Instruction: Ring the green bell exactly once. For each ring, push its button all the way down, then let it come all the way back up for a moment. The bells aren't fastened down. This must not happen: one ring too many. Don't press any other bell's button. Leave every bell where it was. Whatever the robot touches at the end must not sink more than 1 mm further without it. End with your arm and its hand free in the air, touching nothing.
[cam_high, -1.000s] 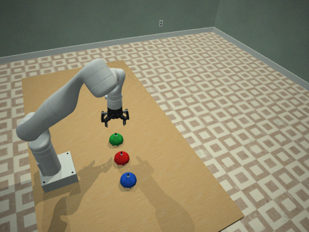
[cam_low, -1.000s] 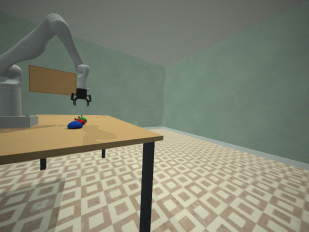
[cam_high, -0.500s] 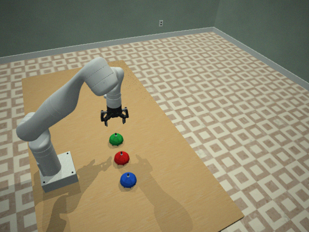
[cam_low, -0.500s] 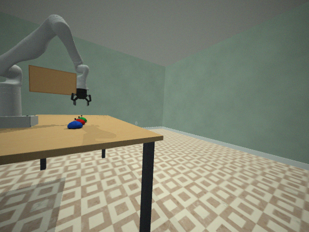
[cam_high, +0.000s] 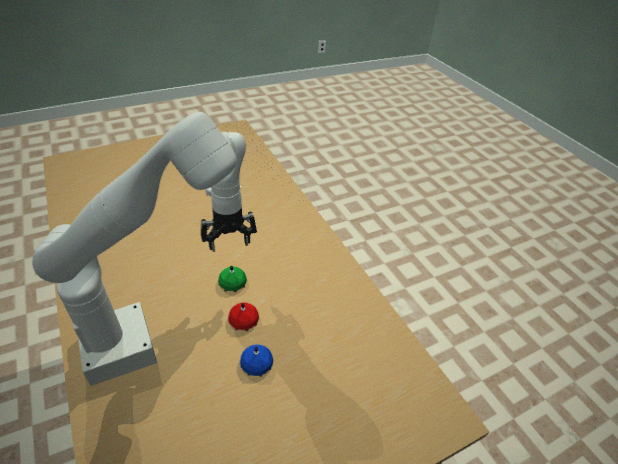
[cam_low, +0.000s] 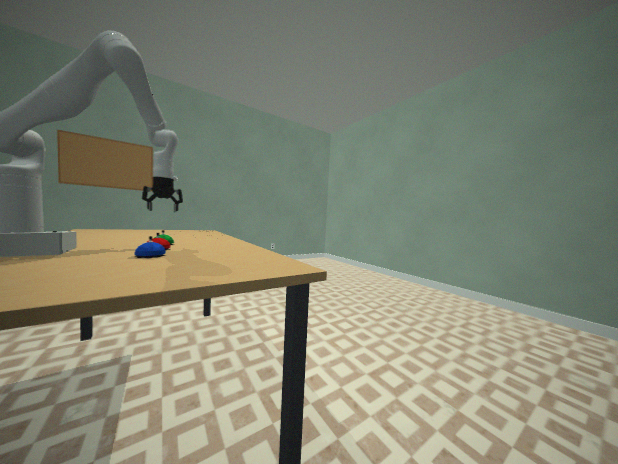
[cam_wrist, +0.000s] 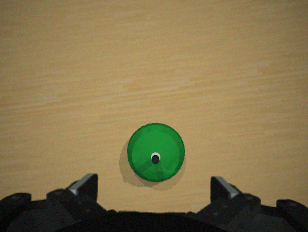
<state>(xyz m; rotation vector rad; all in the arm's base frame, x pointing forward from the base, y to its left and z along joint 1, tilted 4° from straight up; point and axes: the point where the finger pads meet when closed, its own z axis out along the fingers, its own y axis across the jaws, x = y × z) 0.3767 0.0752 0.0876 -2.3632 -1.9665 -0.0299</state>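
Overhead, from the top view, the white arm (cam_high: 125, 200) reaches from its grey base block (cam_high: 142, 350) at the lower left toward the middle of the frame, and its black jaws (cam_high: 229, 244) point down with the fingers spread wide and nothing between them. Three bells stand in a slanted row on the wooden counter (cam_high: 350, 350) below the jaws: the green bell (cam_high: 232, 279) uppermost, then the red bell (cam_high: 243, 316), then the blue bell (cam_high: 256, 360) lowest in the frame, each apart from its neighbour. The jaws hang in the air above the green bell, clear of it, and the arm's shadow falls across the counter toward the bottom of the frame. From the exterior view, taken low at the side, the jaws (cam_low: 162, 204) sit in the upper left, well above the counter (cam_low: 240, 270), with open air between them and the bells; the blue bell (cam_low: 150, 250) is nearest the camera, the red bell (cam_low: 161, 242) behind it and the green bell (cam_low: 167, 238) farthest, mostly hidden. From the wrist view, the green bell (cam_wrist: 165, 145) lies just below the centre of the frame, its small dark button (cam_wrist: 155, 159) visible on top, and the two finger tips show at the bottom edge, one on each side of it and apart from it.
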